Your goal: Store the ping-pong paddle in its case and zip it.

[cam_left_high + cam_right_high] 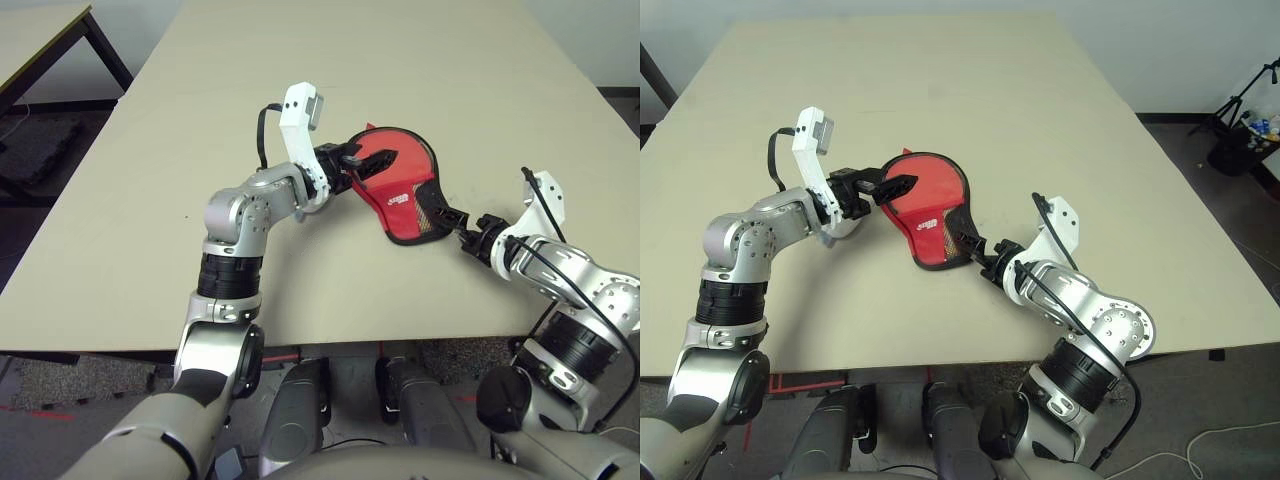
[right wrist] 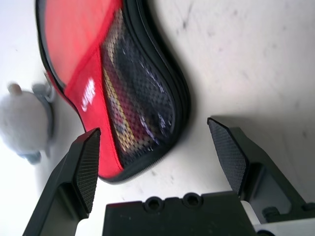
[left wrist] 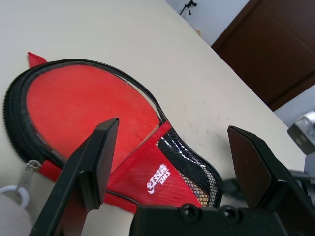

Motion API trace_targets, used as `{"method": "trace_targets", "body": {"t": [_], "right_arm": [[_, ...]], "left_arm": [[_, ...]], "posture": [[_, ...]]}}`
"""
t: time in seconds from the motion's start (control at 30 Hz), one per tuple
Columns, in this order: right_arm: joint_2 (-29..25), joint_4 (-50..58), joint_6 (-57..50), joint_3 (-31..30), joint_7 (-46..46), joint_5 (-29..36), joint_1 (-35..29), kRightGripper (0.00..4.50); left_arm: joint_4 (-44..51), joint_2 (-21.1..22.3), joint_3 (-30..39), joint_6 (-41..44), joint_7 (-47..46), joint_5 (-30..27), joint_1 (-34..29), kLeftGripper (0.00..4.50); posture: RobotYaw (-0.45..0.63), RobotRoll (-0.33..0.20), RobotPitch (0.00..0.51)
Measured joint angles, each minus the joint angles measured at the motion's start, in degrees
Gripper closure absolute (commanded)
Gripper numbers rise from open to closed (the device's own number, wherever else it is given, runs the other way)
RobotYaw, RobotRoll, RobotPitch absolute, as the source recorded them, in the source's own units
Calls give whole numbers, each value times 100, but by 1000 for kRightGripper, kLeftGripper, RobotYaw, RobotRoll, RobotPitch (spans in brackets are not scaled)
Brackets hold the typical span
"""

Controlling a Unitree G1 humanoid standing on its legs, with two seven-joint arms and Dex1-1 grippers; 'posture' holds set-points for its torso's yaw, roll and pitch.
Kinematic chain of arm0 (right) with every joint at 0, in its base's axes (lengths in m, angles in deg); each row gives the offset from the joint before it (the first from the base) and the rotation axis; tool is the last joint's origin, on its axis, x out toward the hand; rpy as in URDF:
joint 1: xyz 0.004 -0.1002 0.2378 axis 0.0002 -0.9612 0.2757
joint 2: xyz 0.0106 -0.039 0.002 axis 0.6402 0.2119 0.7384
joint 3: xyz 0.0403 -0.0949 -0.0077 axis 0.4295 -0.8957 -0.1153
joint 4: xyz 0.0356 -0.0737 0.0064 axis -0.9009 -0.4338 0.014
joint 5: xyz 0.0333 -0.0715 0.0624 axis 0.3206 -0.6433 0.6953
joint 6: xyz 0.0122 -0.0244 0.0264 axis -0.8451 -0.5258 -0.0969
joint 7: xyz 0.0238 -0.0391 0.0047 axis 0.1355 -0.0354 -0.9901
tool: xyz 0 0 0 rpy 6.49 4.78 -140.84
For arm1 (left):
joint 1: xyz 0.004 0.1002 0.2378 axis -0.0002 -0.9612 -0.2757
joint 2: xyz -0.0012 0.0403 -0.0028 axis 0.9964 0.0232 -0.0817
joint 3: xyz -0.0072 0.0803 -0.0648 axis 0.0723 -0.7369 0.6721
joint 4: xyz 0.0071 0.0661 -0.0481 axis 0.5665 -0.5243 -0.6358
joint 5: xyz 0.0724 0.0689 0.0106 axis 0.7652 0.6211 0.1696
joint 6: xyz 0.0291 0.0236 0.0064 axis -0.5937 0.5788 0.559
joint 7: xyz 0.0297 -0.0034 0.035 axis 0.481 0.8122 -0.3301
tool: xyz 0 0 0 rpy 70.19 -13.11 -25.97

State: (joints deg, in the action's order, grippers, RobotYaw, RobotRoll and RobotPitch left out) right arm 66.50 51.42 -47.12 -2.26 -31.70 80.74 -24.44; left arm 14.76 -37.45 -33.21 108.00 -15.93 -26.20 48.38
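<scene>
Even, soft indoor light with faint shadows; the table washes out pale in wrist views.

Beige worktop — matte, lightly scuffed. Second table beyond its far-left corner. Dark floor; brown door; tripod far right.

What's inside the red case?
Through the mesh pocket of the case, the paddle's wooden handle shows faintly. The paddle's round red face can be seen above the red fabric. Both grippers, left and right, are open beside it.
</scene>
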Motion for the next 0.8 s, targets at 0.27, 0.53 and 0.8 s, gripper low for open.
{"method": "trace_targets", "body": {"t": [0.27, 0.53, 0.8], "right_arm": [[-929, -544, 2049, -1646, 776, 2234, -489, 14], [-1246, -841, 2881, -2310, 199, 2216, -439, 14], [-1245, -1132, 3212, -2575, -811, 1420, -410, 14]], "left_arm": [[3, -29, -15, 1, -8, 0, 4, 0], [32, -22, -14, 5, -44, 0, 2, 0], [139, -22, -13, 19, -90, -4, 3, 0]], "posture": [[56, 0, 161], [74, 0, 156], [79, 0, 154]]}}
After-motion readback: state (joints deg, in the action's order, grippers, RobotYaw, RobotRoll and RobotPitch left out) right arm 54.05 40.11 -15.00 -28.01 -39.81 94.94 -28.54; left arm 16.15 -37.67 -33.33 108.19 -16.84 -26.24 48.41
